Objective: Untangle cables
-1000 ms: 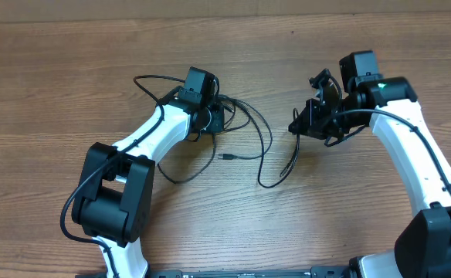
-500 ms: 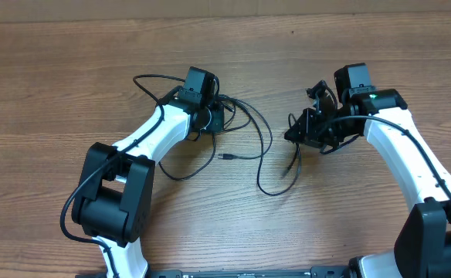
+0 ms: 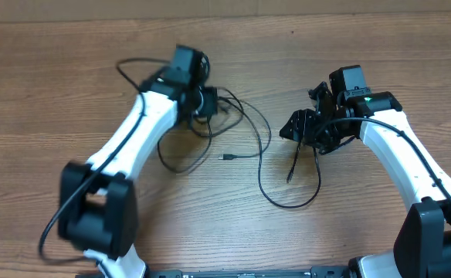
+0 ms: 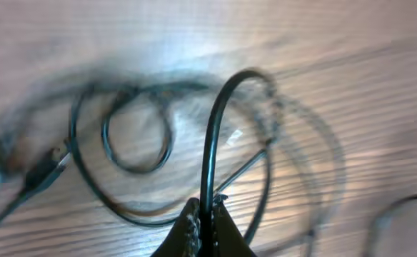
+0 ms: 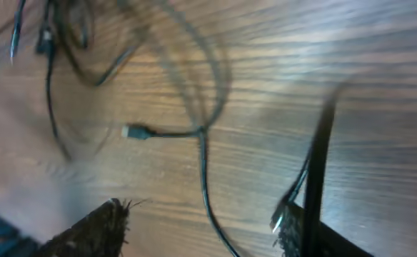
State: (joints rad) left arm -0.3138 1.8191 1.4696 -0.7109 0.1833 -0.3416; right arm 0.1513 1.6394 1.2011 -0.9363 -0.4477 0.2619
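The cables [image 3: 245, 127] are thin black cords tangled on the wooden table between my two arms. My left gripper [image 3: 210, 103] is shut on one strand; in the left wrist view that cable [image 4: 219, 121] arcs up from the closed gripper [image 4: 205, 208] over blurred loops [image 4: 137, 135]. My right gripper [image 3: 301, 123] is open, its fingers [image 5: 101, 225] set wide apart around the gap [image 5: 201, 218]. One cable [image 5: 203, 171] runs on the table below that gap. Another strand [image 5: 315, 164] rests against the right finger. A silver-tipped plug [image 3: 227, 157] lies between the arms.
A loose cable loop [image 3: 291, 202] lies on the table in front of the right gripper. Another loop [image 3: 175, 162] curls beside the left arm [image 3: 133, 139]. The right arm's own thicker cord [image 3: 411, 135] runs along its white link.
The right gripper has opened, and its cable has dropped into a wider loop on the table. The left arm has swung up and to the left, dragging its cable along.
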